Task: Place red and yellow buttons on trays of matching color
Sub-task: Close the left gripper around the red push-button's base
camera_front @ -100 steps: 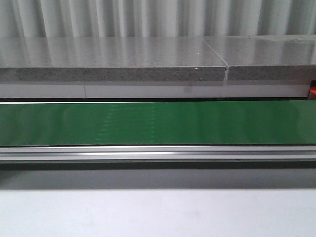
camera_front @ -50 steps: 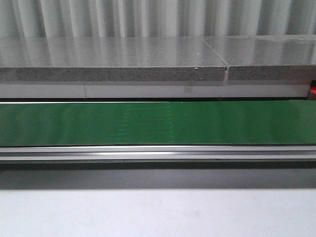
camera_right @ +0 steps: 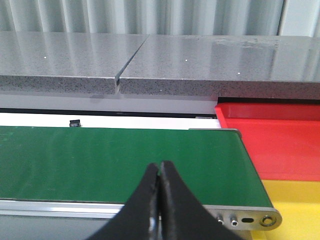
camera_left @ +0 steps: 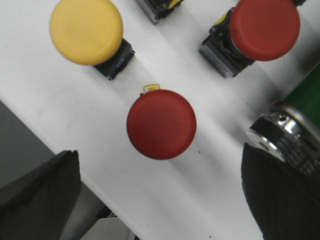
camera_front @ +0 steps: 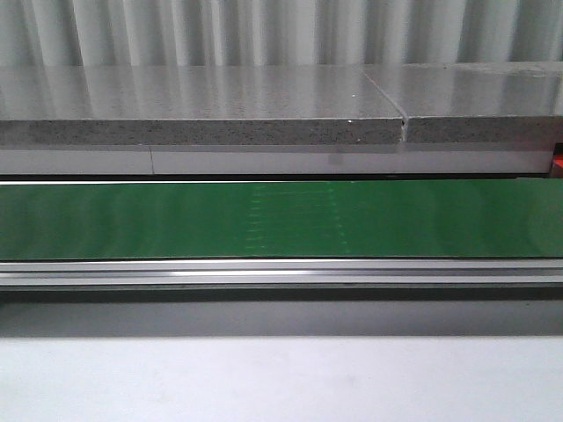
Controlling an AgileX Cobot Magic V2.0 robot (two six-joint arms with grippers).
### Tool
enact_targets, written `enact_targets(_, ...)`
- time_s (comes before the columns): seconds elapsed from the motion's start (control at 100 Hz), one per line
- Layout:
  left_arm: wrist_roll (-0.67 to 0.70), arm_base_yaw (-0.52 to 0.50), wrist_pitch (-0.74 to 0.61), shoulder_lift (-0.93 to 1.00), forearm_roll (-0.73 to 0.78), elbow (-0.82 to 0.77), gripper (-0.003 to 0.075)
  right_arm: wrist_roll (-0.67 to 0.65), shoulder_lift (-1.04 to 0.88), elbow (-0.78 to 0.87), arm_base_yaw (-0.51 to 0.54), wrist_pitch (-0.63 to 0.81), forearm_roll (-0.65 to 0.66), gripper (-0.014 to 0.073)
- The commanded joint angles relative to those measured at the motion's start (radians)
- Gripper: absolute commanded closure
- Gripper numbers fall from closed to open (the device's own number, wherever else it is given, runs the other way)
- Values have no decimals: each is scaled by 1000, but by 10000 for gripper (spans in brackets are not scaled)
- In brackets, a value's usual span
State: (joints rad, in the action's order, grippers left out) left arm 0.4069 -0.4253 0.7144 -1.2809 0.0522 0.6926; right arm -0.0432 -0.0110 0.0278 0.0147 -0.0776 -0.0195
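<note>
Left gripper [camera_left: 160,200]: spread wide, nothing between the fingers [camera_left: 40,195]; dark finger masses at both lower corners of the left wrist view. Poised above a white surface [camera_left: 65,110] carrying the buttons. Directly in the gap, nearest the fingers: red button [camera_left: 161,124], round mushroom cap facing the camera, small yellow tab showing at its far edge. Untouched by either finger. Beyond it, apart on the same surface: yellow button [camera_left: 86,31] on a dark block base, and a second red button [camera_left: 264,27] on a grey and black base. Part of a fourth base [camera_left: 159,7] cut off at the frame edge, colour of its cap not visible. Metal roller end [camera_left: 282,135] and a sliver of green belt seen just beside one finger.

Right gripper [camera_right: 160,200]: fingers pressed together tip to tip, nothing held. Hanging over the near rail of the green conveyor belt [camera_right: 115,162]. Past the belt's end: red tray [camera_right: 275,142], and nearer the camera the yellow tray [camera_right: 295,207], the two touching along one edge. No contents visible in the parts of either tray in frame. Grey speckled stone slab [camera_right: 150,65] behind the belt.

Front view: belt [camera_front: 281,220] running across the frame, bare; aluminium rail [camera_front: 281,274] along its near edge; slab [camera_front: 202,110] behind. No arms in this view.
</note>
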Motion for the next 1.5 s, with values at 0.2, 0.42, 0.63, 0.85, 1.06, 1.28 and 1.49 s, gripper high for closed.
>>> enact_targets(0.2,-1,-16,-61,-55,-11,42,104,1,-14,-5,-2,78,11,661)
enact_targets(0.42,-27,-79,-65,-90,-31,42,104,1,-14,-5,-2,78,11,661)
enact_targets(0.63,-60,-79,-85,-99,-70,42,108,1,-14,-5,-2,78,11,661)
enact_targets(0.85,-61,-79,-83,-153,-74,42,211,1,-14,-5,-2,78,11,661)
enact_targets(1.06,-61,-79,-98,-159,-74,42,419,1,-14,-5,-2,78,11,661)
enact_targets(1.28,-66,-79,-92,-146,-74,42,698,1,-14,-5,-2,78,11,661)
enact_targets(1.49,-83,-77,-38,-66,-81,42,740,1,-14,-5,-2,78,11,661)
